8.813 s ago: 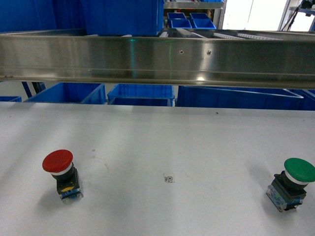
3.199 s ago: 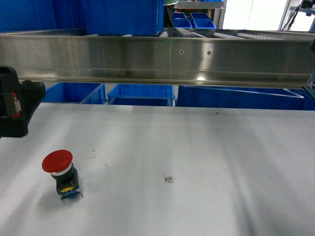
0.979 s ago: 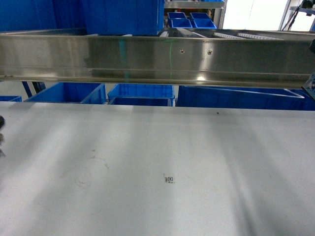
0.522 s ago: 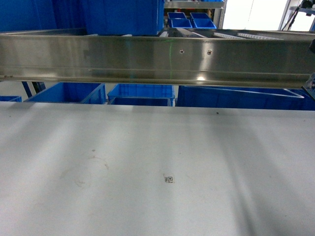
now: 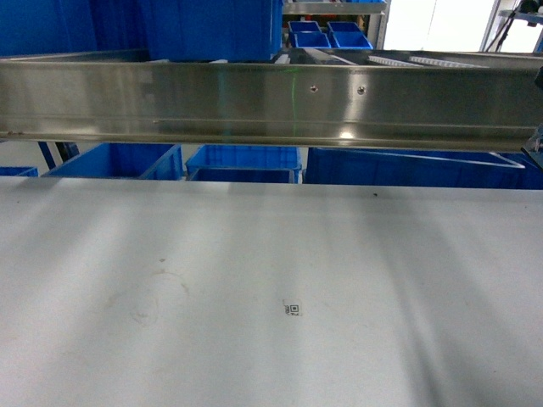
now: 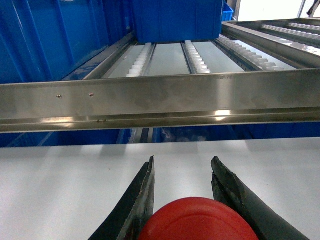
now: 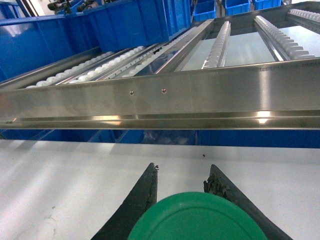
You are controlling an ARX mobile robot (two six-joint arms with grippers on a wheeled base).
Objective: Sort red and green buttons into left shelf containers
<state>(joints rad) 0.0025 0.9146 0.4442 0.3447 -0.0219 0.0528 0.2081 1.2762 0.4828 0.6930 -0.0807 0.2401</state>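
Red button (image 6: 199, 220) sits between the two black fingers of the left pincer (image 6: 183, 192), its cap filling the gap and touching both, so that pincer is closed on it. Green button (image 7: 196, 217) is held the same way by the right pincer (image 7: 181, 187), fingers pressed to either side of its cap. Only the caps show; the bodies are out of sight.

Ahead of and above the left pincer, a large blue crate (image 6: 177, 20) stands at the back of the shelf's roller lanes (image 6: 167, 57), with another blue wall to its left; what lies inside cannot be told. Ahead of the right pincer, blue crates (image 7: 132, 22) line the far left of the rollers. A steel rail (image 5: 271, 102) runs across the shelf front, more crates (image 5: 242, 163) below it.

Between each pincer and the rail lies open white counter (image 5: 271, 280), scuffed.
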